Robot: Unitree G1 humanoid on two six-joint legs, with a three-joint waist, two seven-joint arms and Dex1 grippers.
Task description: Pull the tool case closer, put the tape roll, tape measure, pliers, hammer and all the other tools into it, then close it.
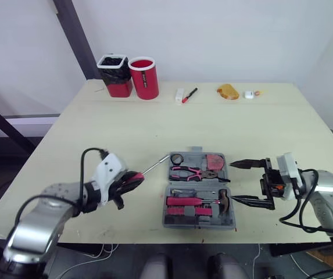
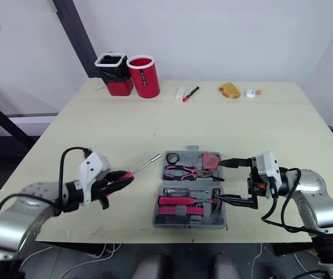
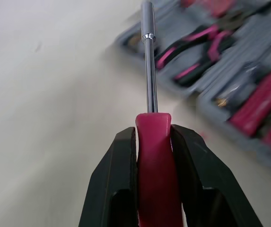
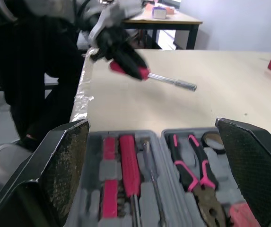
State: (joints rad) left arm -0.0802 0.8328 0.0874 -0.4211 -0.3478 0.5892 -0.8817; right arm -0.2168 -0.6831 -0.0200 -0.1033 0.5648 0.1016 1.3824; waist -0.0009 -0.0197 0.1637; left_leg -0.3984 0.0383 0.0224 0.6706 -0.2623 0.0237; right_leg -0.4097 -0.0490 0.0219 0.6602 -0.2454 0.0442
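Pink moulded handle w/ smooth chrome shaft: the screwdriver (image 1: 153, 169) sits clamped in the left gripper (image 1: 132, 179), tip pointing to 2 o'clock, just beside the grey plastic tool case (image 1: 169, 221). The case lies open. The right gripper (image 1: 232, 182) is spread wide, empty, at the case's 3 o'clock by the hammer (image 1: 223, 200).

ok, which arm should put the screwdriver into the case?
Left: left gripper is shut on the screwdriver, tip near the open tool case. Right gripper is open and empty beside it.
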